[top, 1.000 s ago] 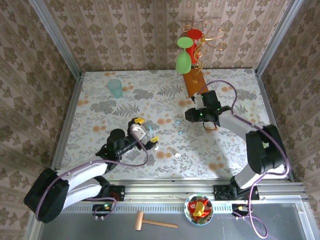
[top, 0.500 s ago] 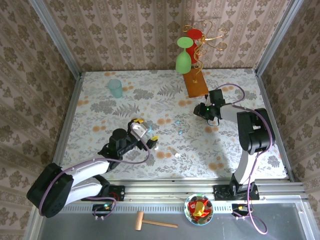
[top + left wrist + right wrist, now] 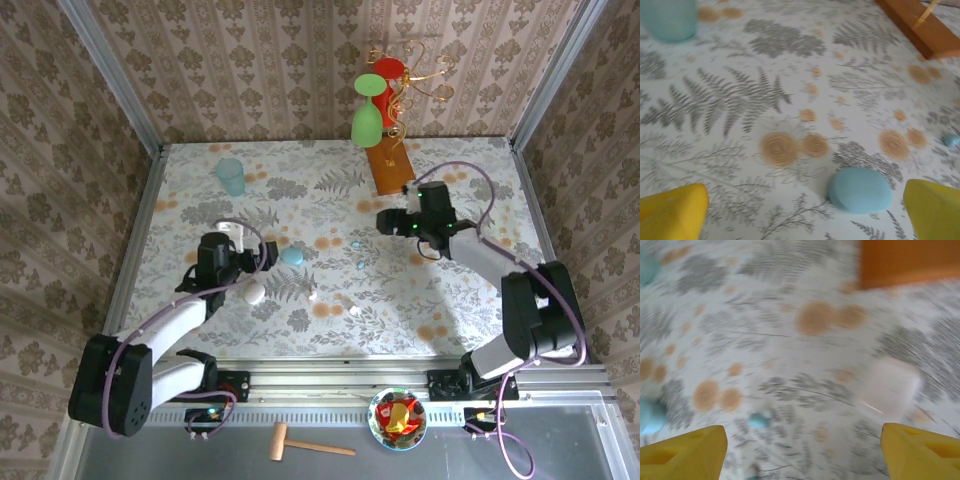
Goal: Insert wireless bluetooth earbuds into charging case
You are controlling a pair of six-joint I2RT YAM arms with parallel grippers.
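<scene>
- The left end effector stands wide, its two yellow fingertips far apart, with nothing between them but bare counter.
- Just ahead of it, nearer its right finger, a blue charging case lies on the counter. It is a smooth rounded pebble with its lid shut, and neither fingertip touches it.
- In the top view a white charging case lies beside the left arm, on the near side of the blue one and apart from it.
- The right end effector is also spread wide and holds nothing.
- A blurred whitish object rests on the counter ahead of it, toward its right finger. The blur is too strong to tell what it is.
- The wireless bluetooth earbuds lie loose on the counter, none of them in a case. A pale blue earbud is near the middle, between the two arms.
- Two tiny white earbuds lie closer to the near edge, and the other of the pair sits to the right of the first.
- At the far side stand a teal cup and a wooden base, with a green goblet hanging above the base.
</scene>
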